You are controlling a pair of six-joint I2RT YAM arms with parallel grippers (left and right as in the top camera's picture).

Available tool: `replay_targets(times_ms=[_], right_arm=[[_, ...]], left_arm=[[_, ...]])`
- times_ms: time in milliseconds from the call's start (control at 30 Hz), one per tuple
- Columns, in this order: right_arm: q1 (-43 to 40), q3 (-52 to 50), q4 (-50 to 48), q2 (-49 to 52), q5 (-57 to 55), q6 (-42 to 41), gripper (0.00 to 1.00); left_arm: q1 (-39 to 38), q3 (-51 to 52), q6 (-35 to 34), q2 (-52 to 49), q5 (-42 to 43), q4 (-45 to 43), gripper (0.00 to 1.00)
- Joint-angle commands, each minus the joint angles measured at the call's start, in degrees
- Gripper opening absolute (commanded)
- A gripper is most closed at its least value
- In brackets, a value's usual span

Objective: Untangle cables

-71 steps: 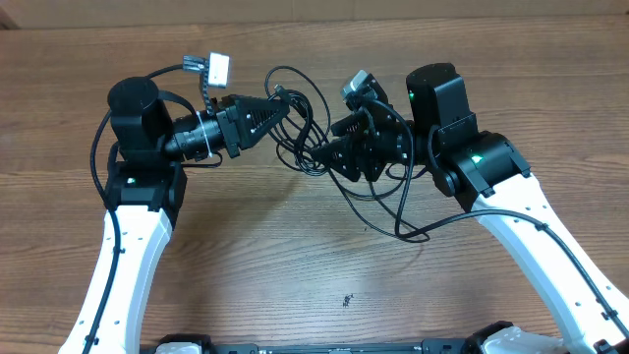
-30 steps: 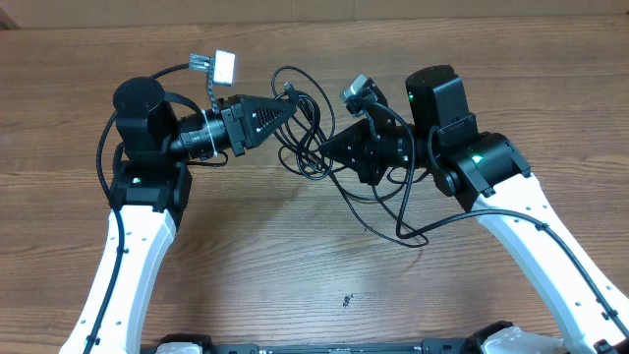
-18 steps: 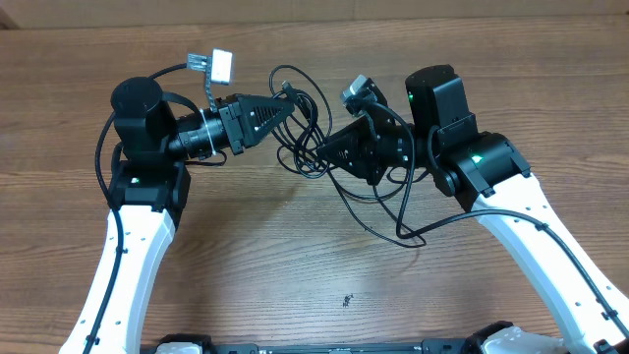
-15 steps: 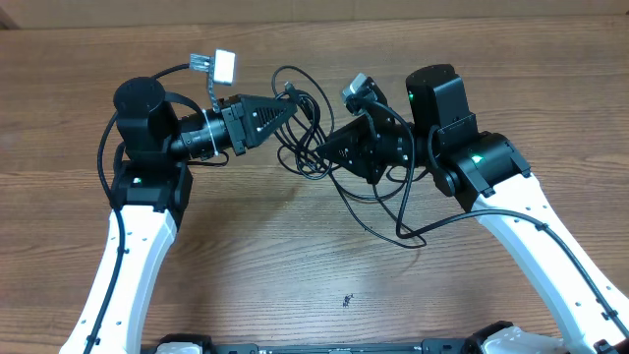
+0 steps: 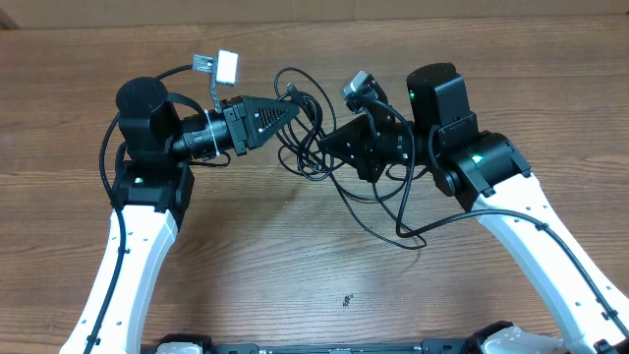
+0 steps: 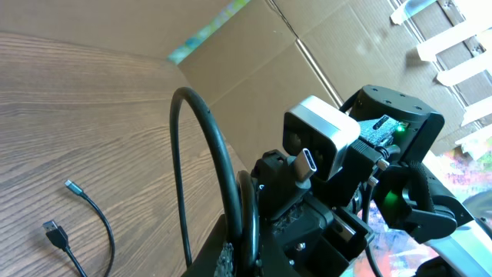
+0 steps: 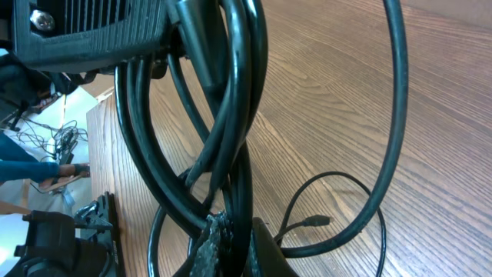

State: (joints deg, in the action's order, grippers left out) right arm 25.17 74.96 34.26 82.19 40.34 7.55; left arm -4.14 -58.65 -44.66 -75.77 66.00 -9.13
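Observation:
A tangle of thin black cables hangs between my two grippers over the middle of the wooden table. My left gripper points right and is shut on a cable that arches up from its jaws. My right gripper points left, shut on a bundle of several strands. One loop trails down to the table. Loose plug ends lie on the wood, and another small plug rests inside a loop. The two sets of fingertips are close together, with a clear gap between them.
A white-and-silver camera sticks up above the left wrist. Cardboard boxes line the far edge. The right arm's camera housing faces the left wrist at short range. A small dark speck lies on the near table.
The right gripper's fingers, spread wider in the earliest frame, are now closed on the cables. The left arm has edged slightly right. The tangle has hardly shifted.

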Motion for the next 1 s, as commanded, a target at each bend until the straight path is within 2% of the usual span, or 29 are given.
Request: replay_targets(times_ms=[0,33,167,267,500,700,967], right_arm=[[-0.1,0.0,-0.4,-0.1,0.3,0.4,0.08],[-0.1,0.0,-0.3,-0.1,0.3,0.4,0.12],[-0.1,0.0,-0.4,-0.1,0.3,0.4,0.12],[-0.1,0.0,-0.3,-0.1,0.3,0.4,0.04],[-0.1,0.0,0.7,-0.1,0.2,-0.6,0.04],[-0.2,0.0,5.2,-0.1,-8.4,-10.6,0.04],[-0.2,0.0,9.0,-0.1,-9.9,-15.1,0.04]], left_arm=[[-0.7,-1.7,-0.6,1.0,1.2,-0.5,0.04],[-1.0,-1.7,-0.6,1.0,1.2,-0.6,0.04],[-2.0,-1.8,-0.6,1.0,1.1,-0.6,0.04],[-2.3,-1.7,-0.6,1.0,1.1,-0.6,0.04],[-2.3,-1.7,-0.6,1.0,0.9,-0.6,0.04],[-1.6,-1.8,-0.5,1.0,-1.2,-0.9,0.04],[-0.7,-1.8,-0.4,1.0,-1.6,-1.5,0.04]])
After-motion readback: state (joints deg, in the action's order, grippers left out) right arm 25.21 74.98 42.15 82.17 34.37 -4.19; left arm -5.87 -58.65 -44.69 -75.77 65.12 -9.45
